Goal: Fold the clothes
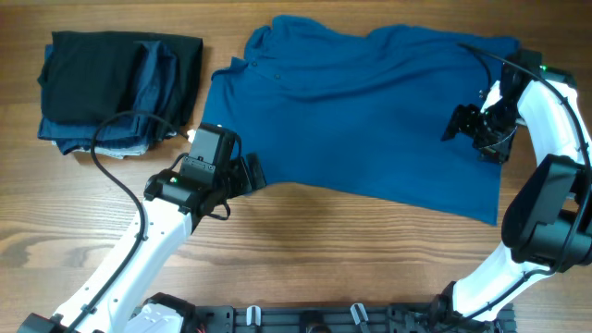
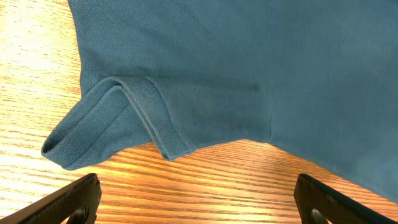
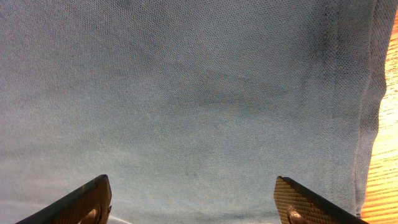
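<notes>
Leftmost, I see dark folded garments [image 1: 120, 88] stacked on the wooden table [image 1: 324, 250]. My left gripper [image 1: 248, 173], jaws wide and empty, sits over bare wood just beside one sleeve [image 2: 106, 127] of the blue polo shirt [image 1: 370, 111], which lies spread mid-table. My right gripper [image 1: 465, 123], jaws wide, hangs over the shirt's right end, holding nothing.

Bare table [image 1: 351, 250] near side of polo shirt [image 1: 370, 111] free; dark garment stack [image 1: 111, 88] blocks far left corner
</notes>
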`<action>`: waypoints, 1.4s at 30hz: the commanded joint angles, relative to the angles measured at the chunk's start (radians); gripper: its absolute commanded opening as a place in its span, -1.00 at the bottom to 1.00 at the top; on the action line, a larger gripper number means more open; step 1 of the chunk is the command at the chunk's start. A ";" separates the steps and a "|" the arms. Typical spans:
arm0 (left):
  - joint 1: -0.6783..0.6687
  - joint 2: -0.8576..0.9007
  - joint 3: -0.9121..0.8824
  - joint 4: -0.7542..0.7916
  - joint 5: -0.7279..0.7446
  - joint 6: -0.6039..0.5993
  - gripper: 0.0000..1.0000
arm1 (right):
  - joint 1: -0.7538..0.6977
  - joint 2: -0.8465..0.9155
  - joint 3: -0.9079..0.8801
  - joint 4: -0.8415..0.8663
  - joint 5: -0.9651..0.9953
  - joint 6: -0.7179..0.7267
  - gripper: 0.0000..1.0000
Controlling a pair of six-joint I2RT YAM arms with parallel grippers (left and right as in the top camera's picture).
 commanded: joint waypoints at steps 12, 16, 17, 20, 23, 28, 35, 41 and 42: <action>0.000 -0.012 0.014 0.000 -0.014 0.008 1.00 | -0.001 0.018 -0.006 -0.002 -0.009 0.002 0.70; 0.000 -0.012 0.014 0.000 -0.014 0.008 0.99 | -0.001 0.018 -0.006 -0.002 -0.009 0.002 0.70; 0.000 -0.012 0.014 0.000 -0.014 0.008 0.99 | -0.001 0.018 -0.006 -0.002 -0.009 0.002 0.70; 0.000 -0.012 0.014 0.000 -0.014 0.008 0.99 | -0.001 0.018 -0.006 -0.002 -0.009 0.002 0.70; 0.000 -0.012 0.014 0.000 -0.014 0.008 0.99 | -0.001 0.018 -0.006 -0.002 -0.009 0.002 0.71; 0.000 -0.012 0.014 0.000 -0.014 0.008 1.00 | -0.001 0.018 -0.006 -0.002 -0.009 0.002 0.71; 0.000 -0.012 0.014 0.000 -0.014 0.008 0.99 | -0.001 0.018 -0.006 -0.002 -0.009 0.002 0.71; 0.000 -0.012 0.014 0.000 -0.014 0.008 1.00 | -0.001 0.018 -0.006 -0.002 -0.009 0.002 0.71; 0.000 -0.012 0.014 0.000 -0.014 0.008 1.00 | -0.001 0.018 -0.006 -0.002 -0.009 0.002 0.71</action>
